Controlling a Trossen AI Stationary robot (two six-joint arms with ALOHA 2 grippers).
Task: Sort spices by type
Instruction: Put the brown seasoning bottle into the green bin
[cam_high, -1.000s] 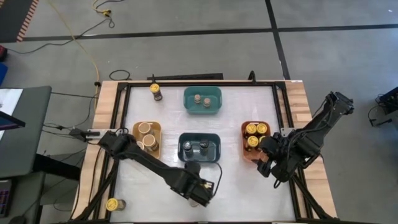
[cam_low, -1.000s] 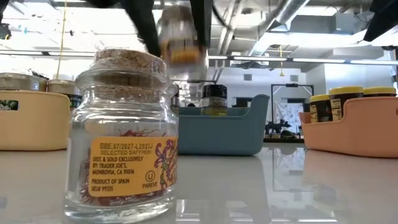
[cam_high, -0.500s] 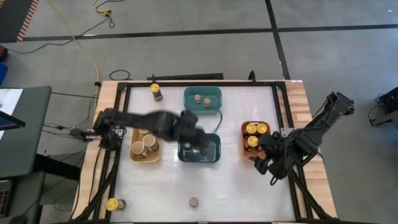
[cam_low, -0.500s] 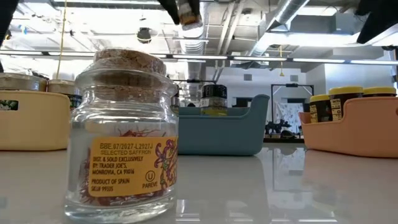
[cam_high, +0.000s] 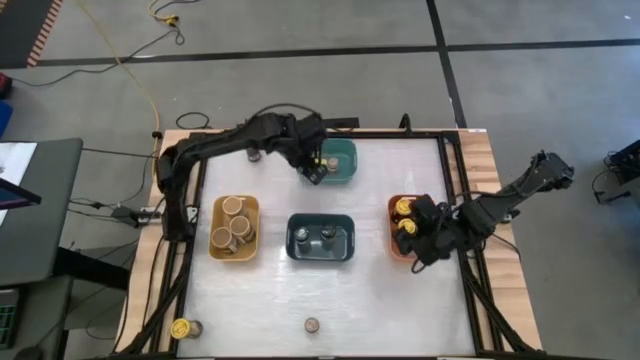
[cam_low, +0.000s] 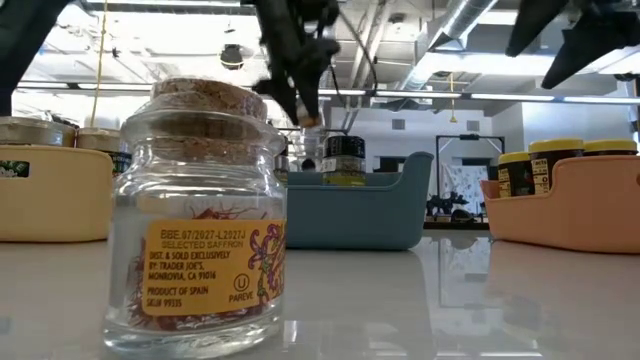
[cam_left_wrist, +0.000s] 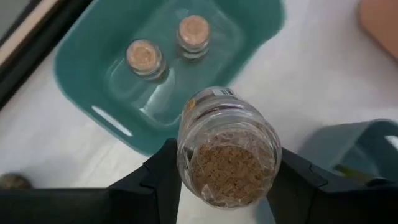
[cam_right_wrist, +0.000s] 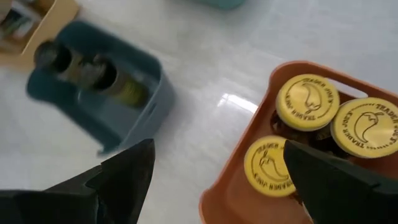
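Left gripper (cam_left_wrist: 227, 186) fingers clamp the cork-topped glass jar (cam_left_wrist: 227, 149): light, slick, fragile; hold its body. Right gripper (cam_right_wrist: 214, 174) fingers are spread, empty.

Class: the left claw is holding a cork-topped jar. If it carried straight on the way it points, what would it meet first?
Most likely the teal bin, near its two cork-topped jars. The left claw points at it with its held jar; depth is uncertain.

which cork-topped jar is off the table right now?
The cork-topped jar gripped by the left gripper, held above the teal bin. Two others stand inside that bin; another stands on the table's near edge.
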